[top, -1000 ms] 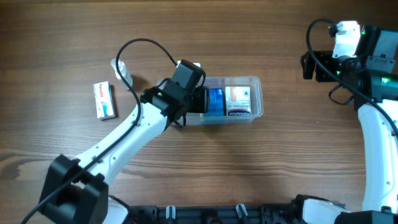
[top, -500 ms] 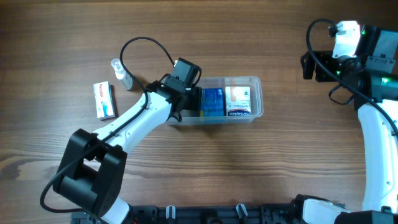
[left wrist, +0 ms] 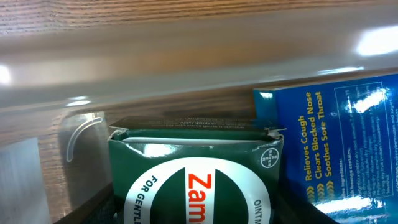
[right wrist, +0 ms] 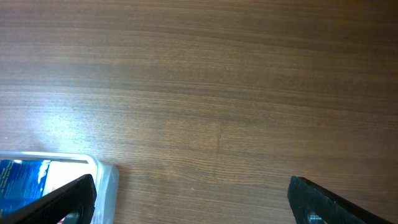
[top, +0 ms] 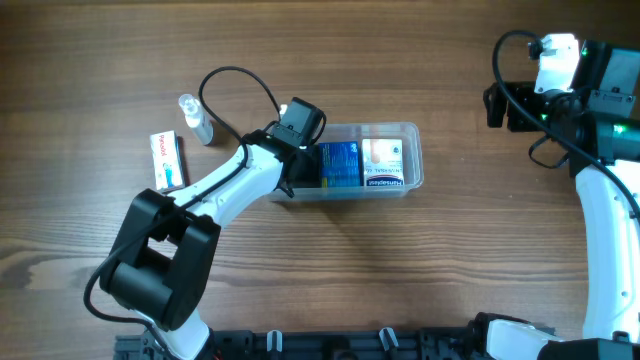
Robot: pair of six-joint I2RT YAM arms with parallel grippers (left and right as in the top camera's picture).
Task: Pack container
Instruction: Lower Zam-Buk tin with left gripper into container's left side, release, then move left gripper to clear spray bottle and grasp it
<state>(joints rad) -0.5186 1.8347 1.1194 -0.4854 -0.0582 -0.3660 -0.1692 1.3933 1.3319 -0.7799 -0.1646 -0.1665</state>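
The clear container [top: 414,132] lies mid-table with a blue box [top: 343,163] and a white and orange box [top: 384,160] inside. My left gripper [top: 302,166] is down in its left end, shut on a green box [left wrist: 196,174] that stands beside the blue box [left wrist: 339,137]; the container wall [left wrist: 186,68] runs just behind. The green box is hidden under the gripper in the overhead view. My right gripper [right wrist: 193,211] is open and empty over bare table, far right of the container's corner [right wrist: 104,179].
A small clear bottle [top: 192,117] and a white box with red and blue print [top: 168,160] lie on the table left of the container. The right arm [top: 560,80] stays at the far right back.
My left gripper has settled deeper into the container's left end, and the left arm's elbow has swung in toward the container. The right arm has not moved.
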